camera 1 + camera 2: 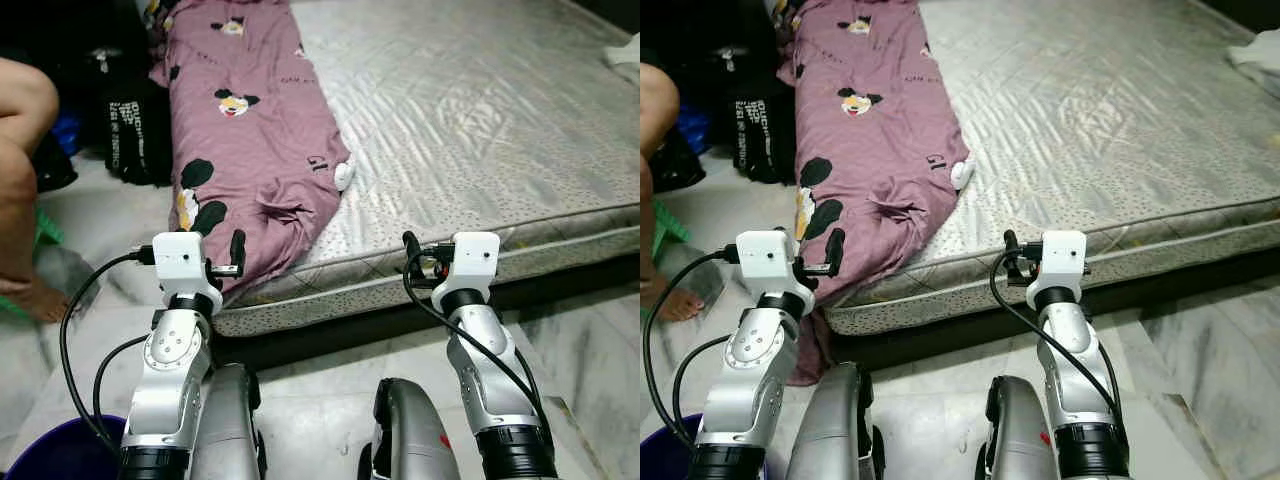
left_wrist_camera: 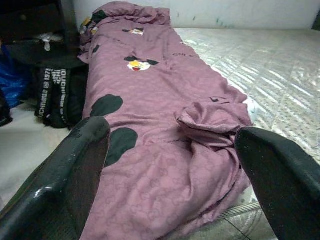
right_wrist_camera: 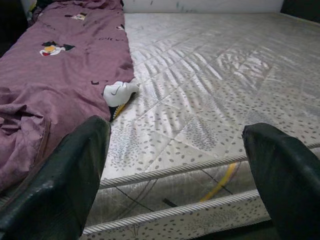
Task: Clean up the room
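A purple blanket printed with cartoon mice lies along the left side of a bare quilted mattress and droops over its front edge. A small white part of the print shows at the blanket's right edge. My left gripper is open, held just before the blanket's crumpled front end, with nothing between its fingers. My right gripper is also open and holds nothing. It hovers at the mattress's front edge, right of the blanket.
A person's bare leg is at the far left, beside a black printed bag. A purple bucket stands on the marble floor by my left arm. A white cloth lies at the mattress's far right.
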### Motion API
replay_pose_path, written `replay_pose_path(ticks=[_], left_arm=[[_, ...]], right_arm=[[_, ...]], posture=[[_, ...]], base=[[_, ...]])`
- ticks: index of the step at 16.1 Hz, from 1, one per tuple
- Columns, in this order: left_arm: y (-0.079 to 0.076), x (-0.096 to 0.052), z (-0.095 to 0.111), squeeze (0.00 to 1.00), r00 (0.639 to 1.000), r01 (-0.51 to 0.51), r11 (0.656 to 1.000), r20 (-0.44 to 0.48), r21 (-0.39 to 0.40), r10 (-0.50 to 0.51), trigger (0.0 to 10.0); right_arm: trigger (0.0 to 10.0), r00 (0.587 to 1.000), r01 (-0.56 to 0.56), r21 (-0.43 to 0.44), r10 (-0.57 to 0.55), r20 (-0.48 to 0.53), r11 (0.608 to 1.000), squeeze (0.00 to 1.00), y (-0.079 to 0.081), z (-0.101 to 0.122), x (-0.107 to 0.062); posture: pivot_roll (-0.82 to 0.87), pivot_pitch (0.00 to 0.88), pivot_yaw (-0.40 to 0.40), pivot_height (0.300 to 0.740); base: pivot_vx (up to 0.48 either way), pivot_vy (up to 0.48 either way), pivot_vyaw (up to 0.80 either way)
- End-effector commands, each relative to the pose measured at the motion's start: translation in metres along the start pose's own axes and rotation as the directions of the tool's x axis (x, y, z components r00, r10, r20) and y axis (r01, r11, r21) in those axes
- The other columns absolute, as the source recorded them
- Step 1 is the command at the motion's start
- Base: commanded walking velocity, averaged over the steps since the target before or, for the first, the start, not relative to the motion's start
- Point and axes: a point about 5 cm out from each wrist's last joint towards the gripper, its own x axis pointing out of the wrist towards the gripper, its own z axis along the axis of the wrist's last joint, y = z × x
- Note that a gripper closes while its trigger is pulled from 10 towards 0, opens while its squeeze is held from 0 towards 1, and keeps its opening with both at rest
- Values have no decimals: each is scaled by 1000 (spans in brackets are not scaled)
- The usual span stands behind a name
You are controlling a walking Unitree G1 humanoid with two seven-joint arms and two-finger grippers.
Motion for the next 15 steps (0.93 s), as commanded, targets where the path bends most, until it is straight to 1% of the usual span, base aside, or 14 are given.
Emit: replay_pose_path(ticks=[1, 12, 13, 15], left_arm=[[1, -2, 2, 0, 1000, 8, 1000, 8, -7, -7, 10000], [2, -1, -1, 0, 1000, 2, 1000, -12, -23, -2, 10000], [2, -1, -1, 0, 1000, 1, 1000, -13, -24, -1, 10000], [1, -1, -1, 0, 1000, 1, 1000, -15, -25, -1, 10000]], right_arm=[[10000, 1000, -2, 7, 2, 1, 1000, 0, -1, 1, 0], [10000, 1000, 4, 19, -4, -3, 1000, 0, -2, 1, 1], [10000, 1000, 1, 6, -1, -9, 1000, 0, -2, 1, 1], [10000, 1000, -20, -8, 20, 2, 1000, 0, 1, 2, 1]], posture=[[30, 102, 16, 574], [29, 119, 15, 574], [29, 119, 15, 574], [28, 118, 14, 574]], base=[[0, 0, 0], [321, 0, 0], [304, 0, 0], [300, 0, 800]])
